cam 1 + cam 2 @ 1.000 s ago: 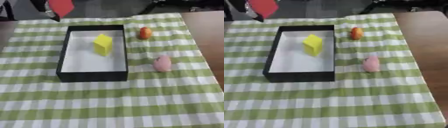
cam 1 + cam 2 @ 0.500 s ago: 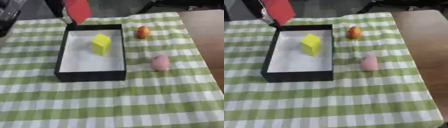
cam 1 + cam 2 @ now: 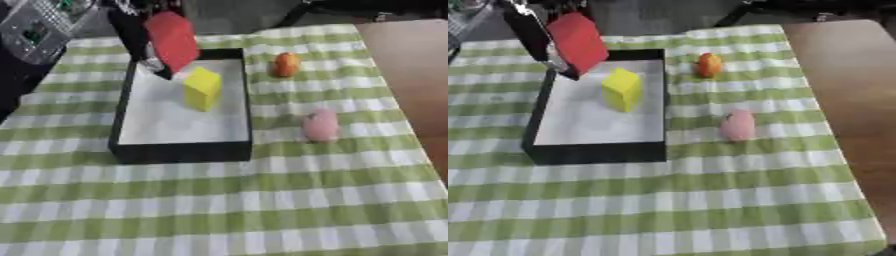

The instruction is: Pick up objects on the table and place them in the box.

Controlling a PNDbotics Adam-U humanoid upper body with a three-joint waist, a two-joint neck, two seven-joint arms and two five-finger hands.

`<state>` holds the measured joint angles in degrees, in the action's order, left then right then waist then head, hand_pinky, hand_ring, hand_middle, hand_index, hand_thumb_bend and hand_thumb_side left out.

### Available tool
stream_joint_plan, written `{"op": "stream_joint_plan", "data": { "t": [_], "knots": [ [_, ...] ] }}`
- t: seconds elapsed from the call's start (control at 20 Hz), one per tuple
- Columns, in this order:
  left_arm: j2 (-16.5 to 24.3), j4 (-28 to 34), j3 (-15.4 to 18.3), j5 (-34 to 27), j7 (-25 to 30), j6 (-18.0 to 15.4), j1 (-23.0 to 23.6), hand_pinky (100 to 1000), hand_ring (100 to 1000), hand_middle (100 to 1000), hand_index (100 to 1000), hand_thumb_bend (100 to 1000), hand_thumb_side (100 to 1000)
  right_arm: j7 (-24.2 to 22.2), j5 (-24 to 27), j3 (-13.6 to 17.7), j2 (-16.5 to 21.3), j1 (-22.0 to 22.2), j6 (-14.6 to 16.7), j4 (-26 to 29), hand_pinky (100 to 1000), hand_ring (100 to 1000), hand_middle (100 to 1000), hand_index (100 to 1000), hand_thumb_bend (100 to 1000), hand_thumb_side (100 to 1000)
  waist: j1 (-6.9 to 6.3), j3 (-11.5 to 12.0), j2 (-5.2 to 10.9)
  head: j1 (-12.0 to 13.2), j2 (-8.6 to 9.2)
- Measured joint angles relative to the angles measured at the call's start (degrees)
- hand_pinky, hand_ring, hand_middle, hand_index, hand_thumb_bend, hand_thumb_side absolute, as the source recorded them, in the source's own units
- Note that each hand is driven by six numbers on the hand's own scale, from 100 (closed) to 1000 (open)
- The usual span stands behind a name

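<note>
A red block (image 3: 172, 39) hangs over the far left corner of the black box (image 3: 181, 150), held by my left hand (image 3: 133, 35), whose dark fingers curl round its left side. A yellow block (image 3: 202, 88) stands on the white floor of the box. On the cloth to the right of the box lie an orange fruit-like object (image 3: 285, 64) and, nearer, a pink rounded object (image 3: 320, 125). My right hand shows in neither view.
A green and white checked cloth (image 3: 262, 200) covers the table. Bare brown tabletop (image 3: 842, 75) shows at the right. My grey left arm shows at the upper left corner. Dark shapes line the far edge.
My left hand has carried the red block to the right and down, from the far left corner towards the box's far end. The view has also shifted a little.
</note>
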<state>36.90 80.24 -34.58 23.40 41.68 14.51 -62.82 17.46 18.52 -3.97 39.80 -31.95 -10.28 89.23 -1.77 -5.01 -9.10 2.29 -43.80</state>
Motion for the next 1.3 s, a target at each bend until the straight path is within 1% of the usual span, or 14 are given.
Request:
{"op": "stream_joint_plan", "data": {
  "t": [0.15,0.45,0.55,0.65,0.75,0.8,0.85,0.9,0.95,1.1,1.2,1.25,1.3],
  "knots": [
    [-1.1,-0.8,-0.8,2.5,-0.5,-0.5,1.1,451,533,594,678,663,100,-0.1,0.0,-0.2,-0.3,0.0,-0.1,0.0,756,680,717,881,100,792,0.0,-0.2,-0.01,0.1,0.0],
    [-3.3,-6.1,-1.3,7.3,-1.8,-2.7,3.5,470,552,607,686,665,100,-0.1,0.0,-0.3,-0.5,0.1,-0.1,0.0,756,679,717,881,100,797,0.0,-0.6,-0.06,1.0,0.0],
    [-3.7,-7.7,-1.5,7.9,-1.6,-3.6,4.2,500,574,628,701,678,100,-0.1,0.0,-0.3,-0.5,0.2,-0.1,0.0,756,679,717,881,100,799,0.0,-0.6,-0.07,1.1,0.0],
    [-3.7,-8.8,-1.6,8.0,-1.6,-4.4,4.5,557,619,672,729,689,100,-0.1,0.0,-0.3,-0.5,0.2,-0.2,0.0,756,679,717,881,100,800,0.0,-0.6,-0.08,1.3,0.0],
    [-3.7,-9.1,-1.6,8.3,-1.8,-5.0,4.6,662,733,737,789,815,100,-0.1,0.0,-0.3,-0.5,0.2,-0.2,0.0,756,679,717,881,100,801,0.0,-0.6,-0.08,1.3,0.0],
    [-3.7,-9.1,-1.6,8.7,-1.9,-5.3,4.6,781,820,789,833,912,202,-0.1,0.0,-0.3,-0.5,0.2,-0.2,0.0,756,679,717,881,100,801,0.0,-0.6,-0.08,1.3,0.0],
    [-3.7,-9.1,-1.7,9.4,-1.9,-5.6,4.6,840,872,820,860,988,317,-0.1,0.0,-0.3,-0.5,0.2,-0.2,0.0,756,679,717,881,100,801,0.0,-0.6,-0.08,1.3,0.0],
    [-3.7,-8.9,-1.7,10.2,-1.8,-6.0,4.6,888,917,849,882,999,428,-0.1,0.0,-0.3,-0.5,0.2,-0.2,0.0,756,679,717,881,100,801,0.0,-0.6,-0.08,1.4,0.0],
    [-3.7,-8.7,-1.7,11.2,-1.6,-6.4,4.6,910,932,861,892,985,468,-0.1,0.0,-0.3,-0.5,0.3,-0.2,0.0,756,679,717,881,100,801,0.0,-0.6,-0.08,1.5,0.0],
    [-3.6,-7.9,-1.5,14.3,-0.7,-7.3,4.8,885,908,847,877,983,466,-0.1,0.0,-0.3,-0.5,0.3,-0.2,0.0,756,679,717,881,100,798,0.0,-0.5,-0.08,1.5,0.0],
    [-3.4,-6.6,-0.6,15.8,-1.3,-7.3,5.3,846,871,825,862,926,451,-0.1,0.0,-0.3,-0.5,0.2,-0.2,0.0,756,681,718,881,100,782,0.0,-0.5,-0.08,1.5,0.0],
    [-2.9,-5.5,0.2,16.1,-1.9,-6.9,5.7,831,857,818,861,911,440,-0.1,0.0,-0.3,-0.5,0.2,-0.2,0.0,756,681,718,881,100,767,0.0,-0.5,-0.08,1.5,0.0],
    [-2.3,-4.0,1.3,16.4,-2.8,-6.4,6.1,819,845,814,858,885,431,-0.1,0.0,-0.3,-0.5,0.1,-0.1,0.0,756,682,719,881,100,736,0.0,-0.4,-0.08,1.5,0.0]
  ]
}}
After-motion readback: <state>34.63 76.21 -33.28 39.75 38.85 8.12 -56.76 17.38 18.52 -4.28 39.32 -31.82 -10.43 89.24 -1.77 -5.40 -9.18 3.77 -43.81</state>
